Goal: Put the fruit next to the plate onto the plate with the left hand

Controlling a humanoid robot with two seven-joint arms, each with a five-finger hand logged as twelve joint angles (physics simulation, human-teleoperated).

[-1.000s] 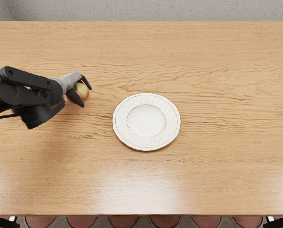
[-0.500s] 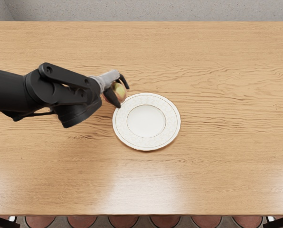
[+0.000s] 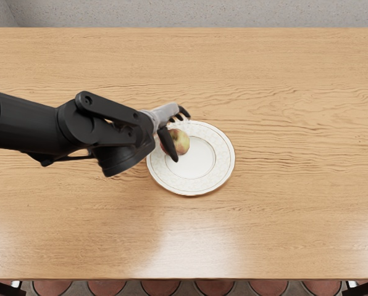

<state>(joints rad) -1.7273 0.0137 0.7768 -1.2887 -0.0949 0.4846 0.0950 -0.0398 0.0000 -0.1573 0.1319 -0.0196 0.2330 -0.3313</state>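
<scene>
The fruit [image 3: 180, 141] lies in the white plate [image 3: 225, 161], left of centre. The left hand [image 3: 166, 123] hangs over it, fingers spread wide, thumb just beside it, gripping nothing.

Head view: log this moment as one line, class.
left hand: at fruit, over plate edge | fruit: inside plate rim, held or released unclear | right hand: not in view

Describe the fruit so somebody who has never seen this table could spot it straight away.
Start with the wide wooden table and find the white plate near its middle. Over the plate's left part, right beside the left hand on the black arm, is the fruit. It is small, round and yellowish-red, the only coloured thing against the white.
</scene>
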